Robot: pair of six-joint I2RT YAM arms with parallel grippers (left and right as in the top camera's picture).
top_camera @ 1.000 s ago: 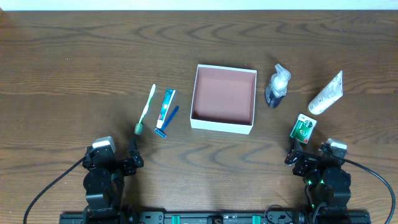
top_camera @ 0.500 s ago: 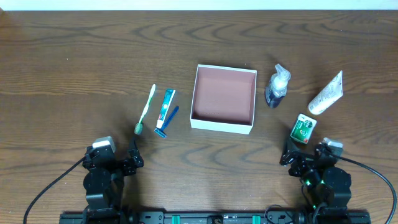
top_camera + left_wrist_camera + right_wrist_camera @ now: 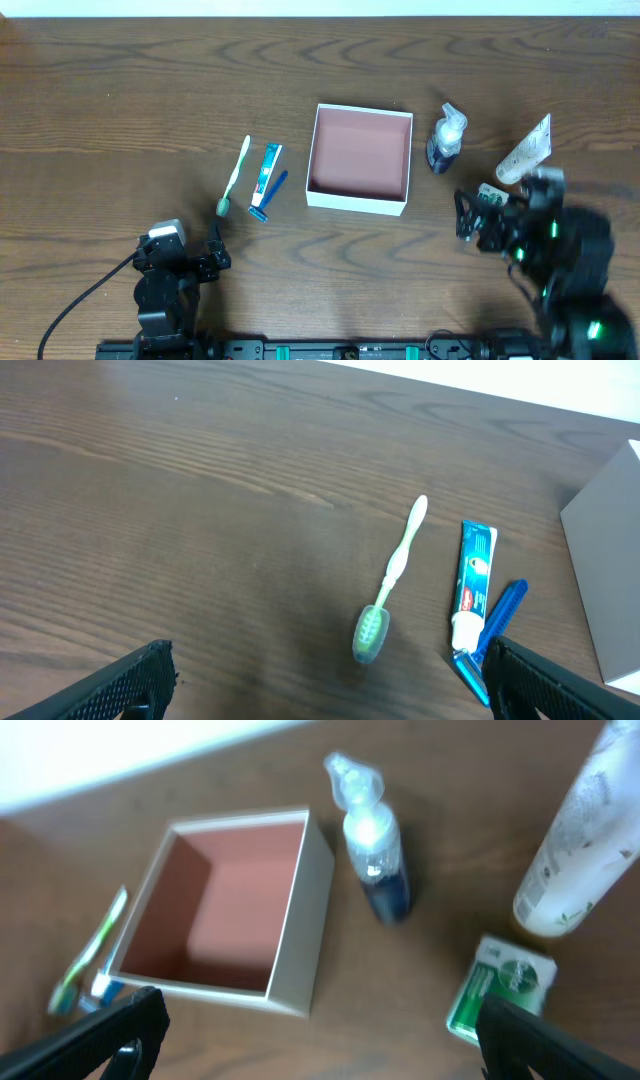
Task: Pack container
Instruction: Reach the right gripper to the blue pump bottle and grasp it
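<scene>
Standing near the middle of the wooden table (image 3: 120,90), the container (image 3: 357,201) has a toothbrush (image 3: 234,176) and a small toothpaste tube (image 3: 268,168) on its left, and a spray bottle (image 3: 446,138) just beside its right wall. The right gripper (image 3: 468,215), blurred, hangs near a green packet (image 3: 500,992), its jaws wide apart. The left gripper (image 3: 214,256) is near the front edge, its jaws also spread wide and holding nothing.
</scene>
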